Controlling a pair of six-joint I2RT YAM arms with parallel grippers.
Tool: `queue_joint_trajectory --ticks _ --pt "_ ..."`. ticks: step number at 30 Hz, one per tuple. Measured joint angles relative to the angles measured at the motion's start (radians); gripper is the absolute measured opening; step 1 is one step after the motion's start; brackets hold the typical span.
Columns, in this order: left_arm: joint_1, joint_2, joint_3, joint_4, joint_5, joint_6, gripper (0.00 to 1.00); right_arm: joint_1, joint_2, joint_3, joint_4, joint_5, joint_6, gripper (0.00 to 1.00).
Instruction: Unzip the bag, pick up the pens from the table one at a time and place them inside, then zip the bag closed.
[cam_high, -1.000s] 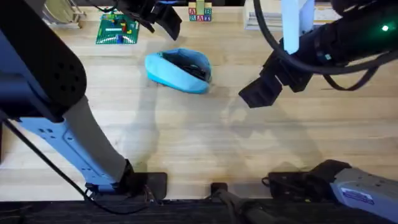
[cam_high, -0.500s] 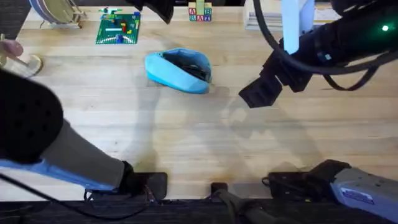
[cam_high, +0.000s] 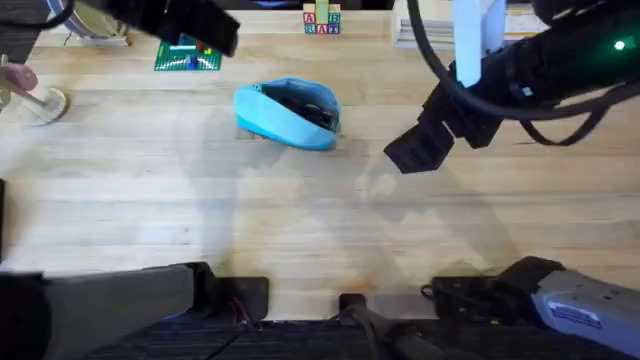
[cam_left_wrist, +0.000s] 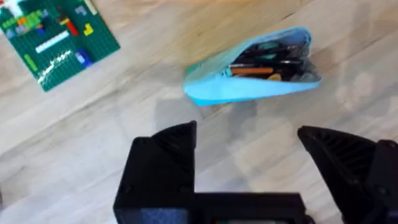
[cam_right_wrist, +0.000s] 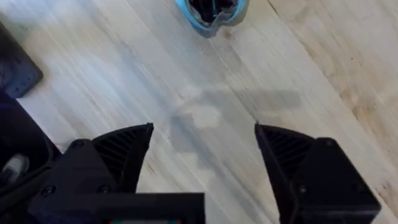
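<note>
Bag (cam_high: 288, 112) lies unzipped, pens (cam_left_wrist: 268, 61) inside, just ahead of the wide-open, empty left hand (cam_left_wrist: 249, 162). Green board (cam_left_wrist: 55, 38) sits beside. Right hand (cam_right_wrist: 202, 155) gapes empty over bare table (cam_right_wrist: 292, 74).

Even bright light over table (cam_high: 300, 220); soft diffuse shadows mid-table and beside bag (cam_high: 288, 113). No harsh glare. Left arm (cam_high: 170, 22) near far-left corner dark, motion-blurred. Left wrist view slightly soft; bag there fairly legible.
</note>
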Motion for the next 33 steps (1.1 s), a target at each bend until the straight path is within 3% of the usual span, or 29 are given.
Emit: queue_joint_trajectory --ticks 6,10,20,33 --pt "0.109 -0.15 -0.176 0.019 0.059 0.072 0.995 0.0 0.0 0.0 0.0 0.0 0.0 0.998" --pt "0.149 -0.219 -0.278 0.024 0.096 0.103 0.995 0.0 0.0 0.0 0.0 0.0 0.0 0.998" --pt "0.152 -0.352 -0.476 0.157 0.134 0.125 0.996 0.0 0.0 0.0 0.0 0.0 0.0 0.998" --pt "0.152 -0.574 -0.54 0.202 0.128 0.128 0.995 0.0 0.0 0.0 0.0 0.0 0.0 0.998"
